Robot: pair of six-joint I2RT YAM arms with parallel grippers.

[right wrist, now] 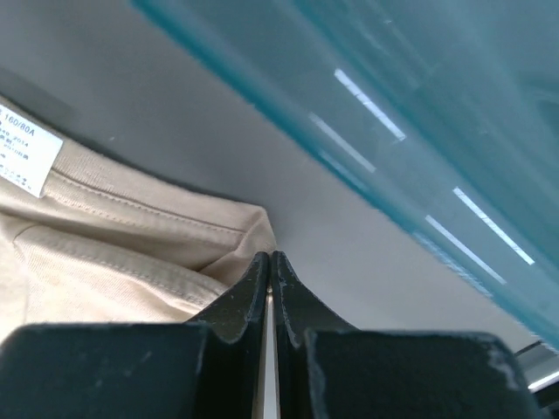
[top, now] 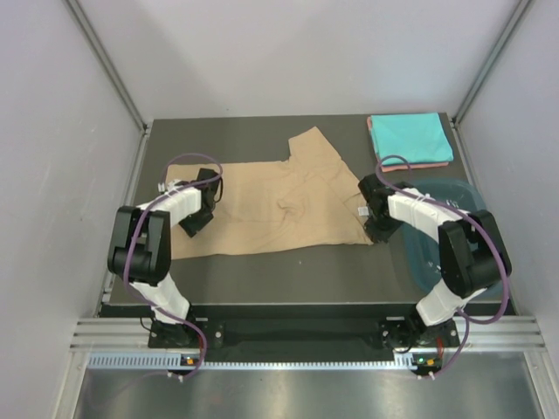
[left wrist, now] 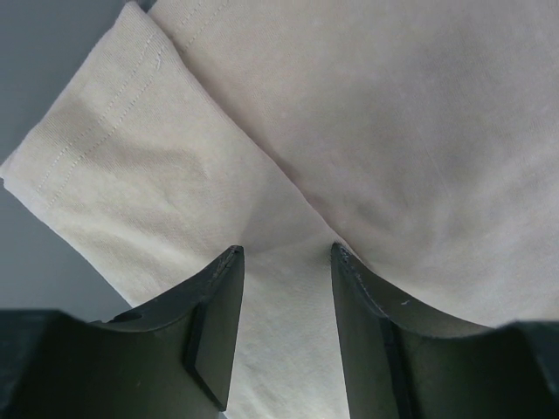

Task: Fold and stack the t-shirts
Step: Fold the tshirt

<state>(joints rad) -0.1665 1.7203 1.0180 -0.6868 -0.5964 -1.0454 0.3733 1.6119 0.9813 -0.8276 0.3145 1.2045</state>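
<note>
Top external view: the tan t-shirt (top: 279, 205) lies spread on the bench (top: 288, 284) centre. The right fingers (right wrist: 244, 297) are clenched at its labelled edge; a pinch on cloth cannot be confirmed. The left fingers (left wrist: 214, 323) stand released over the body near the bottom hem. Close them on the cloth before lifting, then raise both ends evenly. The label (right wrist: 22, 150) reads "160/80A"; smaller print is illegible.

I see the tan shirt (top: 279, 205) spread out and rumpled across the middle of the desk, unfolded, one sleeve toward the far edge. The turquoise shirt (top: 409, 137) lies folded at the far right corner, stacked on the pink shirt (top: 424, 166), whose near edge peeks out.
</note>
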